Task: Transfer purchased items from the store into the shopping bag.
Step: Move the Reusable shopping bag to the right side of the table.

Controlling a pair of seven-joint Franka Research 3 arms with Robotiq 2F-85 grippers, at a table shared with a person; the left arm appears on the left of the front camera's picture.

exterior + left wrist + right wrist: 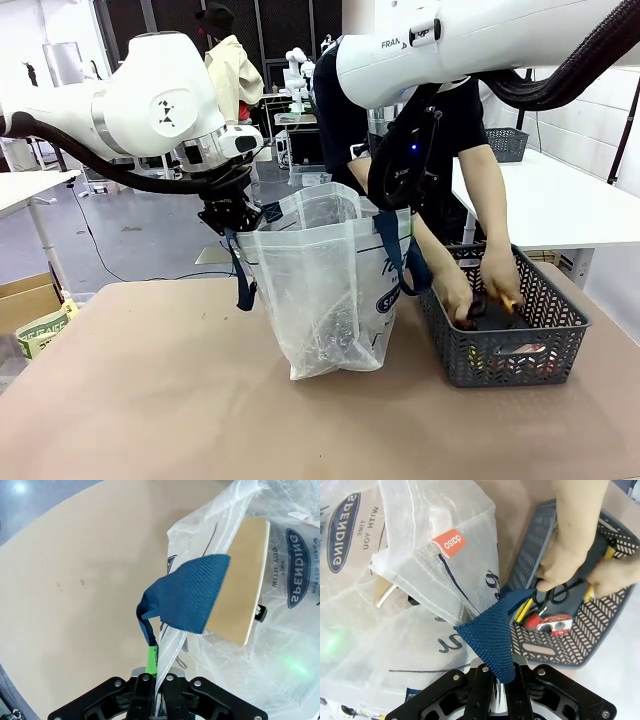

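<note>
Left gripper (228, 216) clenched on rim and navy strap (185, 600) of tall translucent white plastic shopping bag (320, 290), upright mid-table. Right gripper (501, 682) clamped on far strap. Dark grey openwork plastic basket (505, 362) just beside, right; person's hands (497, 277) inside.

A: We get bright, even indoor light; the shopping bag (320, 300) throws just a soft, faint shadow on the desk (150, 400).
B: We see the wrist views bow at their edges. A green glow smears across the bag's plastic, and the front view's far background looks slightly soft.
</note>
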